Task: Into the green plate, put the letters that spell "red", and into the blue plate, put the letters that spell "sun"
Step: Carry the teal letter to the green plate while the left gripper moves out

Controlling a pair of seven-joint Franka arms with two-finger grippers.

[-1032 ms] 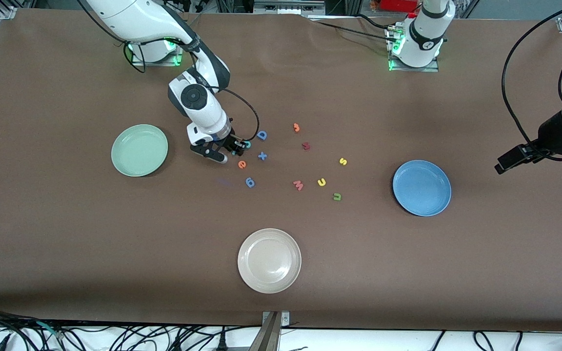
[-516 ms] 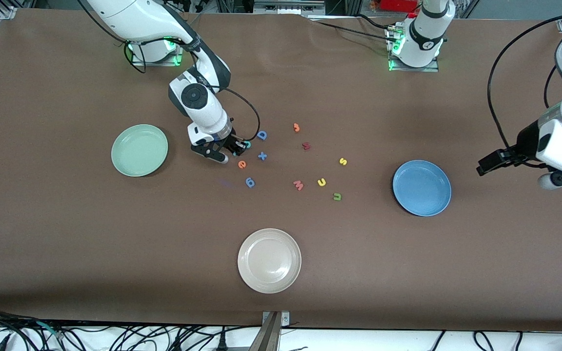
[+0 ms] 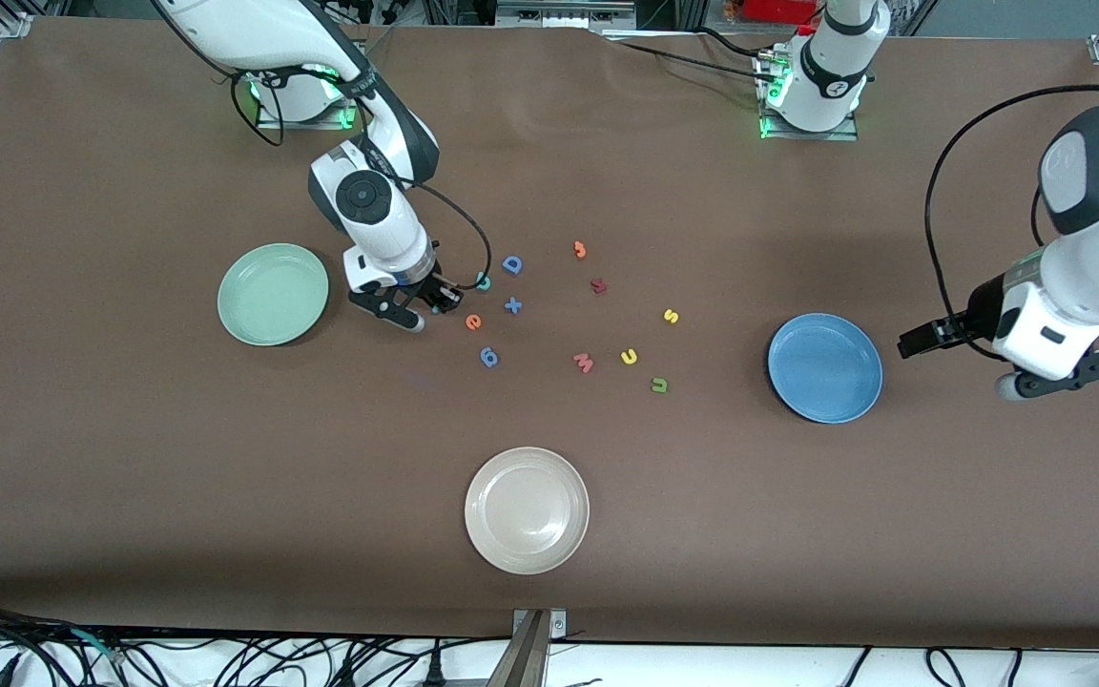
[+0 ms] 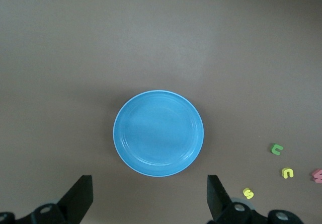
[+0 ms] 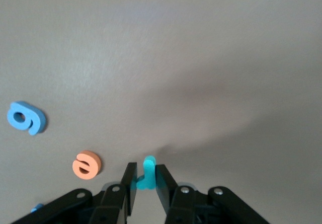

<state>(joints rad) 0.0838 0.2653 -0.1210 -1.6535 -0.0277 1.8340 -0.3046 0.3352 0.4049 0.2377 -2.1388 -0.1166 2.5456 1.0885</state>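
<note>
Beside the green plate (image 3: 273,293), our right pincer (image 3: 425,307) pinches a teal letter (image 5: 148,174) thinly, so it may slip; left pincer (image 3: 1046,374) moves spread wide beside the blue plate (image 3: 824,367).

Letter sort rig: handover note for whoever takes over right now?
Right gripper: shut on a teal letter, lifted beside the orange e.
Left gripper: open, over the table by the blue plate, holding nothing.
Green plate and blue plate hold no letters.
On the table: second teal letter, yellow s, yellow u, olive n.
Done: none placed. Left: all six.
</note>
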